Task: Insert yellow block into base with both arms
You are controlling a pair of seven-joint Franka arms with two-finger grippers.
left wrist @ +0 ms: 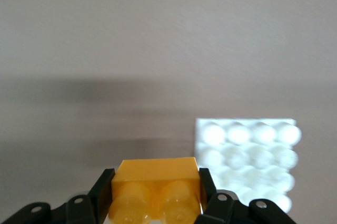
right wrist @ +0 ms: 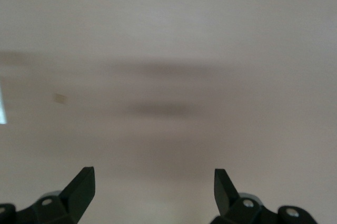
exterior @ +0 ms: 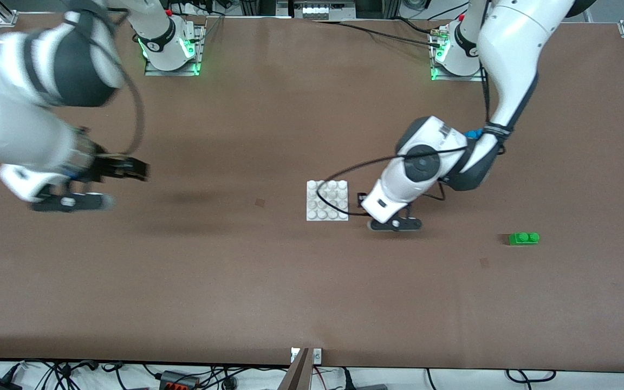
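Observation:
The yellow block [left wrist: 157, 188] sits between the fingers of my left gripper [left wrist: 157, 195], its two studs facing the camera. In the front view the left gripper [exterior: 363, 201] is low by the edge of the base [exterior: 327, 200] on the left arm's side, and the hand hides the block. The base is a white studded plate lying flat mid-table, with a black cable crossing above it. It also shows in the left wrist view [left wrist: 247, 163], just ahead of the block. My right gripper [exterior: 137, 170] is open and empty over bare table toward the right arm's end, and it also shows in the right wrist view [right wrist: 152, 184].
A green two-stud brick [exterior: 524, 238] lies toward the left arm's end, nearer the front camera than the base. A blue brick [exterior: 473, 133] shows partly by the left arm's forearm. Small dark marks [exterior: 259, 202] dot the brown table.

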